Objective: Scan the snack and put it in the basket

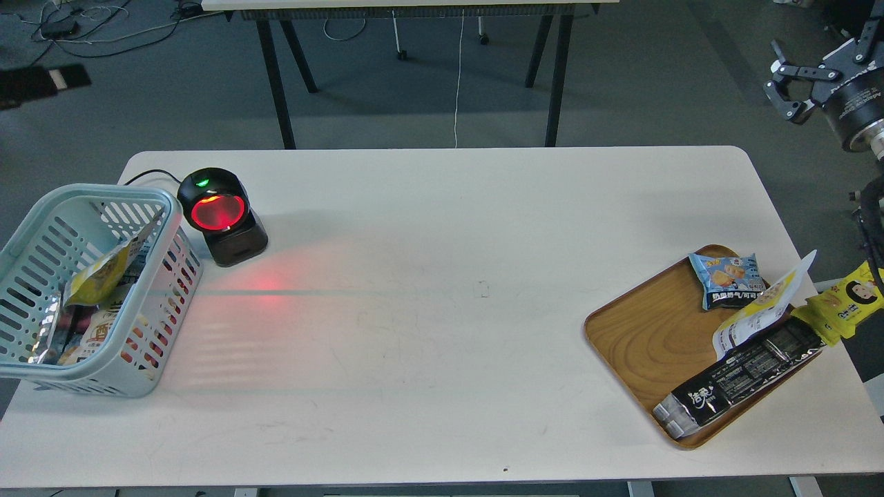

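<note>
A white table (442, 290) is seen from above, with a light blue basket (41, 376) at its left edge and a brown wooden tray (649, 338) at its right edge. The snack (756, 314), a pouch with yellow front and white-silver back, is found leaning at the tray's right side, resting partly on the long black bar packet (742, 379) and just beside the small blue packet (726, 278). A yellow packet (846, 300) printed with a cartoon face lies off the tray's right edge. A similar yellow pouch (100, 276) is already held in the basket, among other packets. A black scanner (221, 215) (its window glowing red) stands just right of the basket. The right gripper (787, 86) is raised at the upper right, well apart from the tray, its fingers spread and nothing held. The left gripper is partly seen at the upper left.
</note>
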{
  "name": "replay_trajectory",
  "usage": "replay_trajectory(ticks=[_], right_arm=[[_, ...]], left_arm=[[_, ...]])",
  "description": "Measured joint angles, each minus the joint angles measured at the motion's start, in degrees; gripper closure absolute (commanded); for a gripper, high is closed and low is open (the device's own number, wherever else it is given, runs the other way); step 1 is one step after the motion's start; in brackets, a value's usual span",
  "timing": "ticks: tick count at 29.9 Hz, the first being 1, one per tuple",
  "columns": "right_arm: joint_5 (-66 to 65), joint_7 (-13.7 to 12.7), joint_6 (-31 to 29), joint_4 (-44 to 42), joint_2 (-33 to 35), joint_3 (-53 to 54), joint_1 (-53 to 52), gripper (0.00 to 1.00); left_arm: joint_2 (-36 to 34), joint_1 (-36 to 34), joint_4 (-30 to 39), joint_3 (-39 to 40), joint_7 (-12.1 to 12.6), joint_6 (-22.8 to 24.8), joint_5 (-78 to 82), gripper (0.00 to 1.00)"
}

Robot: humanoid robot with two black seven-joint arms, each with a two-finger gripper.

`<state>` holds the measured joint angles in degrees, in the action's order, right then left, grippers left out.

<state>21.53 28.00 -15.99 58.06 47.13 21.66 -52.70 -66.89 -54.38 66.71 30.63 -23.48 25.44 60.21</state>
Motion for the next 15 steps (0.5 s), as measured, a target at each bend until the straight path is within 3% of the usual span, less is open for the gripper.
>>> replay_trajectory(ticks=[3,5,10,15], right_arm=[[0.0,0.0,0.1,-0.5,0.5,1.9,-0.1,0.02],[0.0,0.0,0.1,-0.8,0.5,3.4,-0.4,0.02],[0.1,0.0,0.0,-1.0,0.1,5.4,-0.4,0.02],[0.6,0.0,-1.8,-1.3,-0.2,5.6,-0.1,0.02]], left_arm=[[6.5,-0.5,-1.7,2.3,6.2,-0.2,-10.6,0.01],[11.0,-0.5,-4.3,3.6,8.8,-0.4,-19.1,0.01],[24.4,-0.8,-16.7,5.9,10.2,0.2,-42.1,0.01],[31.8,-0.9,-25.1,9.1,10.2,2.0,-56.1,0.01]])
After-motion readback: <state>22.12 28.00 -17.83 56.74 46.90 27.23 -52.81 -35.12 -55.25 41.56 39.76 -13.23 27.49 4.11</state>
